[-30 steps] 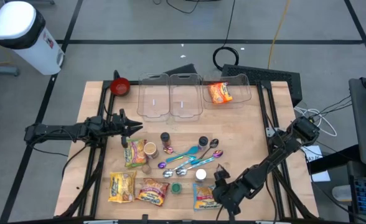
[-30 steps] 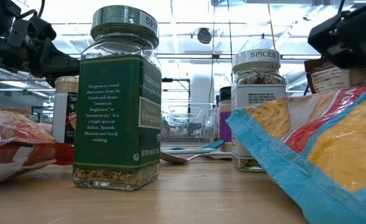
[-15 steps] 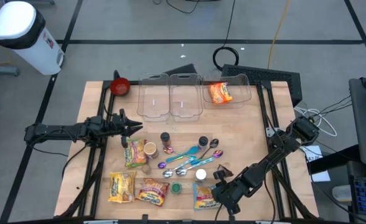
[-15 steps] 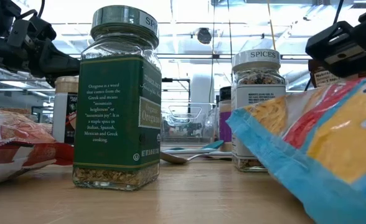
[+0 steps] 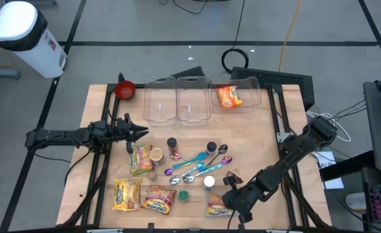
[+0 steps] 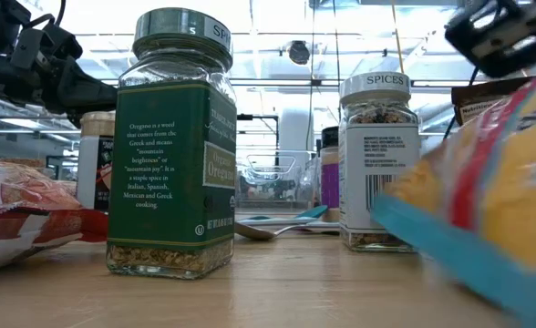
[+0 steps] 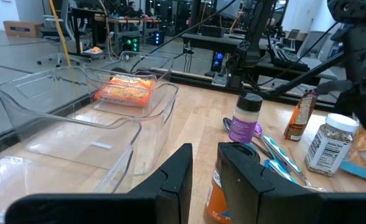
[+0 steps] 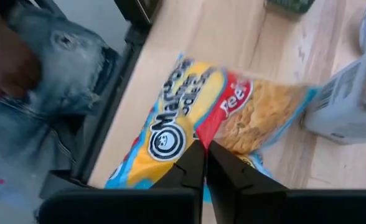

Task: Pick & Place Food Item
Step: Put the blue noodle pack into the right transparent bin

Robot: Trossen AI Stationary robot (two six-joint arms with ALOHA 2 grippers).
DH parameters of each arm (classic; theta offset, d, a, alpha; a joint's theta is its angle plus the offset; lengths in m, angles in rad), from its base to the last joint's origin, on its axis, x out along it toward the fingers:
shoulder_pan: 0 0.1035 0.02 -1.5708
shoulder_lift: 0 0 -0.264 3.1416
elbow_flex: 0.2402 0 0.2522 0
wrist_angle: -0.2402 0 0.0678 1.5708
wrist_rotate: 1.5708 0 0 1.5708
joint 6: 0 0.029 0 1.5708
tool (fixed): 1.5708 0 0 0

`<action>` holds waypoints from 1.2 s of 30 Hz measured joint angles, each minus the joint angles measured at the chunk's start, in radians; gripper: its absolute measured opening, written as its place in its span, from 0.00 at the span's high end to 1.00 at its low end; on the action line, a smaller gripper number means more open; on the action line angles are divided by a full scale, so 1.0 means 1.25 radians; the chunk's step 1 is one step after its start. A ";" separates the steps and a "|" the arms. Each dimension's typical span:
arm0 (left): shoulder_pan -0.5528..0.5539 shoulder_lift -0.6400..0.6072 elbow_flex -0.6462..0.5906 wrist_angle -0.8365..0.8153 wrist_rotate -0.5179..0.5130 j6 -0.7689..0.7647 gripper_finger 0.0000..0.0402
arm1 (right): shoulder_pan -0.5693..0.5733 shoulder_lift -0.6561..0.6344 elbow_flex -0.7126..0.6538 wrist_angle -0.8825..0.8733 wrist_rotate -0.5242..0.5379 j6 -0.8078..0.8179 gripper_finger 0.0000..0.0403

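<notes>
A yellow, red and blue noodle packet (image 5: pixel 215 204) sits near the table's near edge, right of centre, and my right gripper (image 5: pixel 233 199) is shut on it. In the low view the packet (image 6: pixel 487 200) fills the right side, tilted and blurred, below the gripper (image 6: pixel 500 32). My left gripper (image 5: pixel 142 133) hangs over the table's left half with a narrow gap between its fingers and nothing in it. An orange packet (image 5: pixel 228 97) lies on the floor of the rightmost clear bin (image 5: pixel 258 90). My right gripper pinches the packet between its two fingers (image 8: pixel 192 163), at the edge (image 8: pixel 200 134) nearest the arm, by the red band. The fingers slant down from the table's right side. The packet is tilted, its left end raised; whether its lower part is on the table, I cannot tell.
Two more clear bins (image 5: pixel 192 100) stand at the far edge beside a red bowl (image 5: pixel 124 89). Three other packets (image 5: pixel 127 194) lie near left. Spice jars (image 6: pixel 170 137), spoons (image 5: pixel 192 169) and small lids crowd the middle. A person in jeans (image 8: pixel 65 74) stands beyond the near edge.
My right gripper has shut on the noodle packet and risen a little. The packet has tipped, and its left end has come up off the table.
</notes>
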 joint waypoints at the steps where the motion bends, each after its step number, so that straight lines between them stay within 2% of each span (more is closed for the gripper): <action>1: 0.000 0.000 0.000 0.000 0.000 0.000 0.80 | 0.000 -0.009 0.000 0.002 0.000 0.000 0.99; 7: 0.000 0.000 0.000 0.000 0.000 0.000 0.80 | 0.001 -0.074 0.000 0.014 0.001 0.000 1.00; 16: 0.000 0.000 0.000 0.000 0.000 0.000 0.80 | 0.001 -0.166 0.000 0.108 0.008 -0.030 1.00; 30: 0.000 0.000 0.000 0.000 0.000 0.000 0.80 | -0.005 -0.242 0.000 0.124 0.317 -0.072 1.00; 36: 0.000 0.000 0.000 0.000 0.000 0.000 0.80 | -0.038 -0.263 -0.029 0.169 0.427 -0.105 1.00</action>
